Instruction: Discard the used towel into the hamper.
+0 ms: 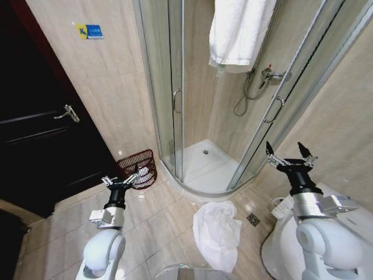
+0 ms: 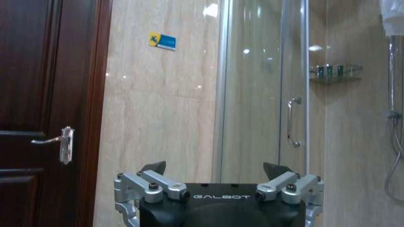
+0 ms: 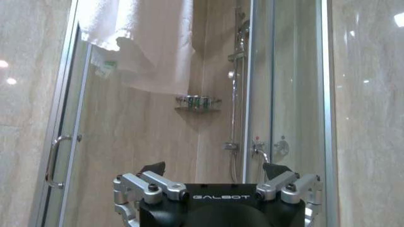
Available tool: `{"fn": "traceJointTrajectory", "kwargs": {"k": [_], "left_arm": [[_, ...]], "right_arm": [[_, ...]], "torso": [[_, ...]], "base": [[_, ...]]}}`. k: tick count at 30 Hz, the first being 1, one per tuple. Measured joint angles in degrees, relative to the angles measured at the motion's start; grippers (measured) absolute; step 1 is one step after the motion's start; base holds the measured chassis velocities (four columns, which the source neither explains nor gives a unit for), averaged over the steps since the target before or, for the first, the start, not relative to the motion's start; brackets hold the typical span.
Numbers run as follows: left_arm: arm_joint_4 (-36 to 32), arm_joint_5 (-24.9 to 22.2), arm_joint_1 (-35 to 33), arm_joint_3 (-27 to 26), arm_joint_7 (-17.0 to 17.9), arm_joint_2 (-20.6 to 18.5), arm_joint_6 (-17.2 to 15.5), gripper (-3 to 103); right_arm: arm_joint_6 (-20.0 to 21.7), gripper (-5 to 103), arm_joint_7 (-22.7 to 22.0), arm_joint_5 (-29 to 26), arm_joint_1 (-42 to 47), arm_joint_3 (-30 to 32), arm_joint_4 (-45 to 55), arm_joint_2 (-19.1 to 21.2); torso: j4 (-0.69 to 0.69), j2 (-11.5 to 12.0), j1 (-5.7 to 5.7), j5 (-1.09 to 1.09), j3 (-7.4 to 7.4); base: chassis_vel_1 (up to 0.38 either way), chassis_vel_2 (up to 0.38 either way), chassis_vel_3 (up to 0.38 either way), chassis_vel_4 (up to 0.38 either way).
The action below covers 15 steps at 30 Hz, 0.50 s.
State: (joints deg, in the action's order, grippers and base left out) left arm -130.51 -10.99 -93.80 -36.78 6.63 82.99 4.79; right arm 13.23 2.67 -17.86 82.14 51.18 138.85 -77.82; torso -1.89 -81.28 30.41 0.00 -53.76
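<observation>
Lying crumpled on the tiled floor (image 1: 157, 216), the used white towel (image 1: 217, 230) sits just in front of the curved shower tray (image 1: 201, 175), between the two arms and a little nearer the right one. The hamper (image 1: 138, 169), a dark red-brown wire basket, stands on the floor in the corner where the beige wall meets the glass shower enclosure (image 1: 166, 87), close to the dark wooden door (image 1: 35, 140). It is well apart from the towel.

The left gripper (image 1: 124, 179) is raised in front of the robot with its fingers spread and holding nothing; in the head view it overlaps the hamper's near side, and its wrist view looks toward the door handle (image 2: 58, 142) and the wall. The right gripper (image 1: 291, 153) is also held up, fingers spread wide and empty, in front of the shower's glass door and above a white toilet (image 1: 280, 245) at the lower right. Its wrist view faces the glass, the shower fittings and a second white towel (image 1: 239, 32) hanging over the top of the enclosure.
</observation>
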Motion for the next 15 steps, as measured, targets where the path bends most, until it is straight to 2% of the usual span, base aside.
{"fn": "traceJointTrajectory", "kwargs": {"k": [6, 11, 15], "left_arm": [[0.25, -0.04, -0.78, -0.09, -0.43, 0.31, 1.74, 100], [0.91, -0.43, -0.03, 0.78, -0.73, -0.40, 1.81, 100], [2.36, -0.63, 1.27, 3.23, -1.24, -2.49, 1.69, 100]], "right_arm": [[-1.46, 100, 0.36, -1.15, -4.04, -1.01, -2.68, 1.94], [-2.22, 100, 0.60, -2.94, -7.21, -1.23, -4.26, 3.47], [-3.13, 100, -0.70, -6.63, -13.24, -1.29, -6.05, 7.80]], "torso": [[-0.01, 0.14, -0.07, 0.00, 0.08], [-0.02, 0.27, -0.11, 0.02, 0.13], [0.02, 0.41, -0.19, 0.00, 0.22]], "base": [[0.000, 0.000, 0.000, 0.000], [0.000, 0.000, 0.000, 0.000], [0.000, 0.000, 0.000, 0.000]]}}
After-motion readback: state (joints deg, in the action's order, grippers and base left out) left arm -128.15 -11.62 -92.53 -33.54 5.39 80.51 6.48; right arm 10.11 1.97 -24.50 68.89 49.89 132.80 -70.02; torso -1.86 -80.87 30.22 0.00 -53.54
